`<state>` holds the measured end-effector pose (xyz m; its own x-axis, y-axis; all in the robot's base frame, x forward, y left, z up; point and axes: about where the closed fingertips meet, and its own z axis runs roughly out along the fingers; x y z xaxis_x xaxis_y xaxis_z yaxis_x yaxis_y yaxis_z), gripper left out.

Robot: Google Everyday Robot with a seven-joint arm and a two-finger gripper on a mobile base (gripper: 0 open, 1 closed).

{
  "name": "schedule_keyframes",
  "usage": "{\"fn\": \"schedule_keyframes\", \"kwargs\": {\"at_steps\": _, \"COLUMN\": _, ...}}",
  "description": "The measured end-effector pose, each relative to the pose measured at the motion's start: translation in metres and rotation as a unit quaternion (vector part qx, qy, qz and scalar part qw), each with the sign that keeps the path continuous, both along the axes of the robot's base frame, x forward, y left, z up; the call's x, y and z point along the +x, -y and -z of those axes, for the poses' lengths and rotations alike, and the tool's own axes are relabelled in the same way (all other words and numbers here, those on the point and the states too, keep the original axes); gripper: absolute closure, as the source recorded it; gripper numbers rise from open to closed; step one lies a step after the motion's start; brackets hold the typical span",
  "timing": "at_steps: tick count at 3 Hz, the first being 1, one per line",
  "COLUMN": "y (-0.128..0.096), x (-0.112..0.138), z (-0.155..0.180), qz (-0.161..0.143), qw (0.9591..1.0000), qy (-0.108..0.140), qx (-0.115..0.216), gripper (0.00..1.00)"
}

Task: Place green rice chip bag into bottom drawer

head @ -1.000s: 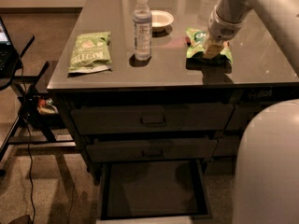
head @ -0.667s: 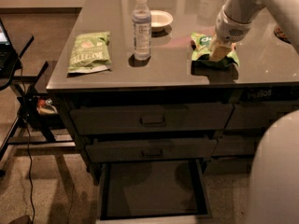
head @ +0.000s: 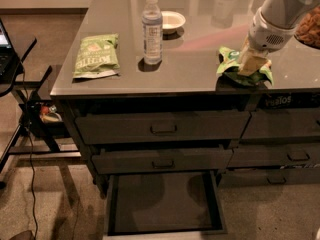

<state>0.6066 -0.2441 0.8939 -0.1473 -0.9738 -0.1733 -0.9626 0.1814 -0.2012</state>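
On the counter (head: 195,64) our gripper (head: 250,64), closed on the bag (head: 228,60), has pulled it nearer the front edge, toward the open drawer (head: 165,202).

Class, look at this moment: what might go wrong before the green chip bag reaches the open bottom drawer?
1. The end effector grips the crumpled green rice chip bag at the counter's front edge; it might slip free.
2. The bottom drawer sits low and leftward, under two closed drawers; an early release would likely miss.
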Motion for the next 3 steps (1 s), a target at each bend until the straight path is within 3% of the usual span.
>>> {"fn": "schedule_keyframes", "kwargs": {"at_steps": 1, "y": -0.001, "x": 0.001, "z": 0.001, "qz": 0.0, "qw": 1.0, "qy": 0.001, "qx": 0.0, "gripper": 1.0}}
{"fn": "schedule_keyframes", "kwargs": {"at_steps": 2, "y": -0.002, "x": -0.02, "z": 0.007, "qz": 0.007, "qw": 1.0, "qy": -0.002, "qx": -0.003, "gripper": 1.0}}
{"fn": "schedule_keyframes", "kwargs": {"at_steps": 3, "y": -0.009, "x": -0.063, "z": 0.021, "qz": 0.012, "qw": 0.9998, "qy": -0.018, "qx": 0.001, "gripper": 1.0}}
